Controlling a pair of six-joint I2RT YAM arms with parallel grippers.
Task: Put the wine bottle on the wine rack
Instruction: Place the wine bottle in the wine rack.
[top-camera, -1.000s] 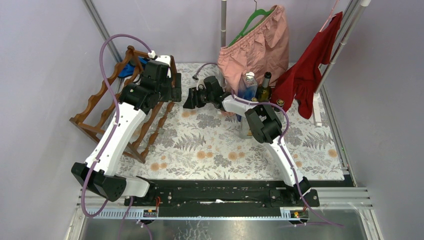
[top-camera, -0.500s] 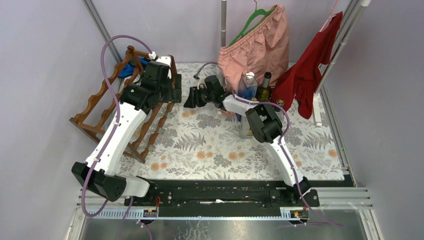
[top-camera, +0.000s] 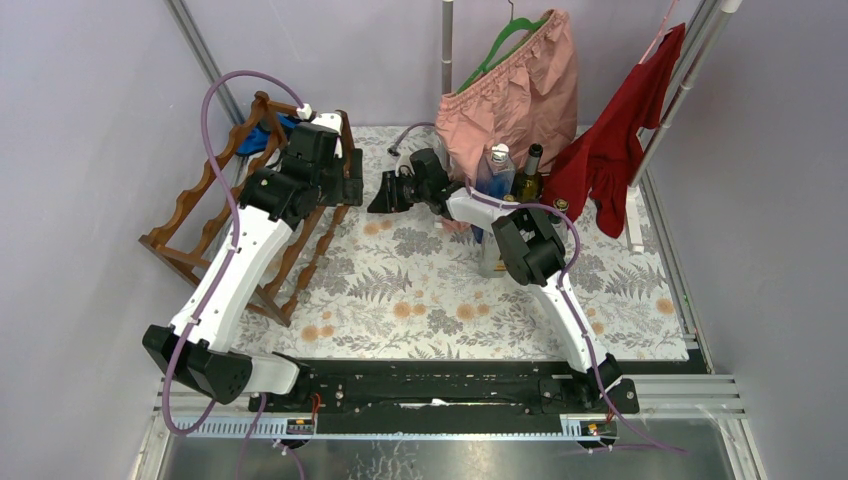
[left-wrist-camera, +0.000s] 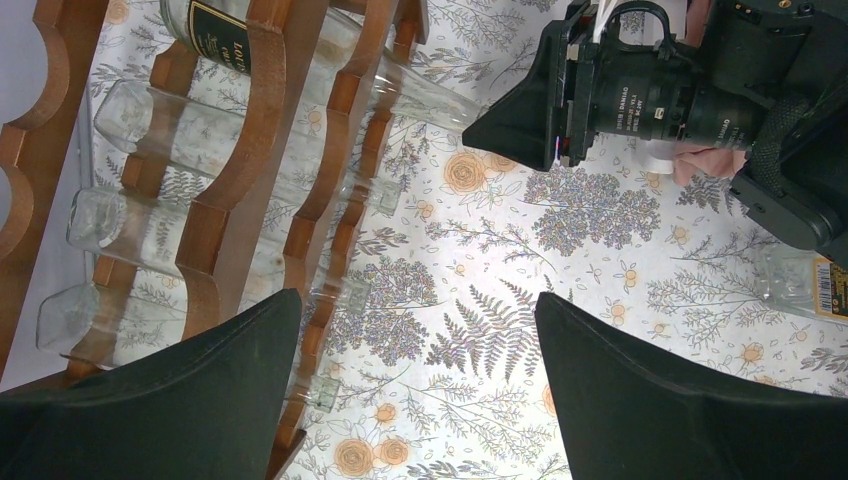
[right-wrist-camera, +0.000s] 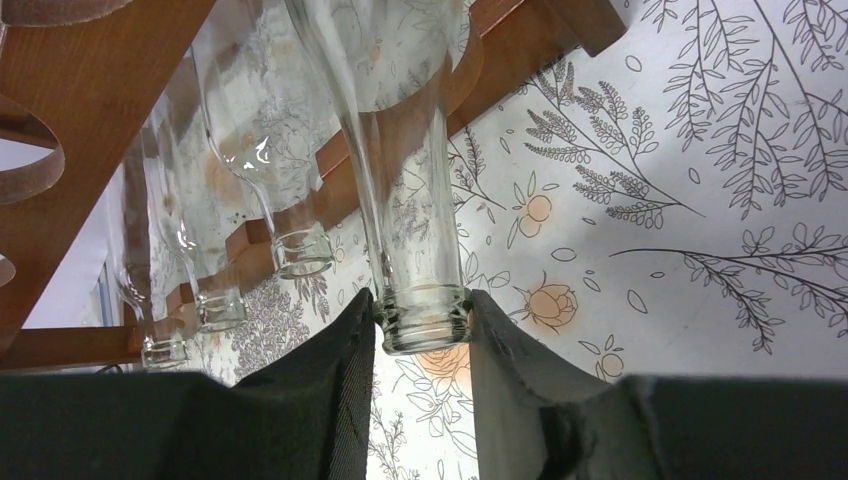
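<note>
The reddish-brown wine rack (top-camera: 190, 215) stands at the left of the floral mat and also shows in the left wrist view (left-wrist-camera: 255, 130). A clear wine bottle (right-wrist-camera: 410, 230) lies in the rack with its neck pointing out toward the mat (left-wrist-camera: 420, 98). My right gripper (right-wrist-camera: 422, 305) is shut on that bottle's mouth, both pads against the lip. From above it sits just right of the rack (top-camera: 378, 200). My left gripper (left-wrist-camera: 418, 310) hovers open over the mat beside the rack's edge, holding nothing. Several other clear bottles (left-wrist-camera: 160, 140) lie in the rack.
Upright bottles (top-camera: 515, 172) stand at the back behind the right arm. Pink shorts on a green hanger (top-camera: 515, 90) and a red cloth (top-camera: 620, 140) hang from poles. A blue object (top-camera: 262, 135) lies behind the rack. Purple walls close in on both sides.
The right gripper's jaws have closed onto the bottle's mouth. The left arm has not moved.
</note>
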